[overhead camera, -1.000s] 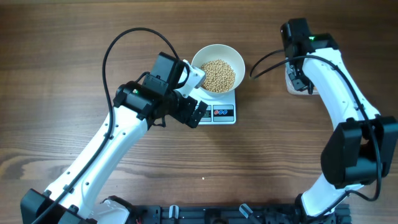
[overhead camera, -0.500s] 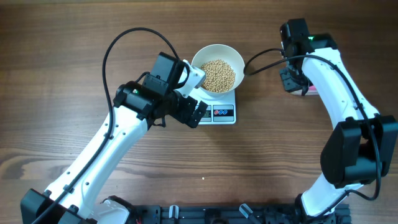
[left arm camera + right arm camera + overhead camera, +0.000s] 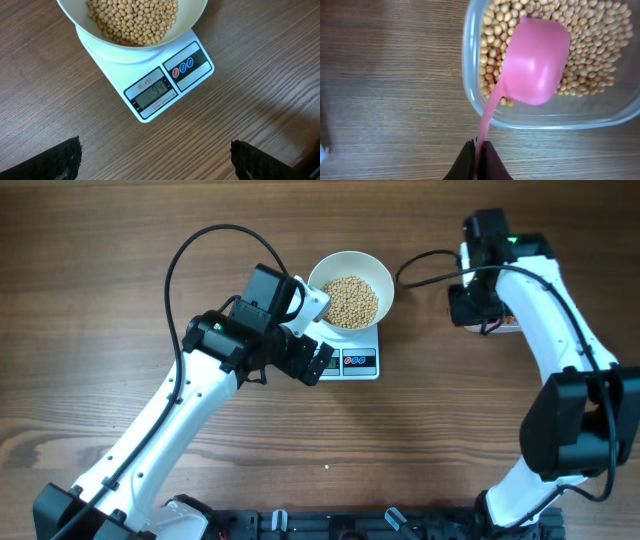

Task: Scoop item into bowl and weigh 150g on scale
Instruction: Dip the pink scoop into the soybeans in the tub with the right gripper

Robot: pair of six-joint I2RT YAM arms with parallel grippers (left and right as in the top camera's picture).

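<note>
**Scoop down in the tub, bowl short of the mark**

The right gripper [image 3: 479,161] is pinched tight on the thin handle of the pink scoop [image 3: 535,60]. The scoop's cup lies down among the beans [image 3: 590,35] in the clear tub [image 3: 470,95]; whether it is loaded cannot be told from here. The left gripper [image 3: 157,164] hangs with its fingers wide apart, holding nothing, over the left edge of the scale [image 3: 112,77]. The display [image 3: 152,93] seems to read 94 (well under the target). Behind it the white bowl [image 3: 192,27] sits on the platform with a mound of beans inside.

The step in hand looks like filling the scoop again. The next move calls for digging in, lifting the cup level and carrying it over the table [image 3: 260,115] to the bowl without spilling. The tipping should be gradual as the reading climbs, and the last additions should be small.

Counted:
- two grippers
- one scoop
- one tub
- one bowl
- one scale with one display
- three buttons [image 3: 182,67], one red and two blue
- beans in two lots, far too many to count
</note>
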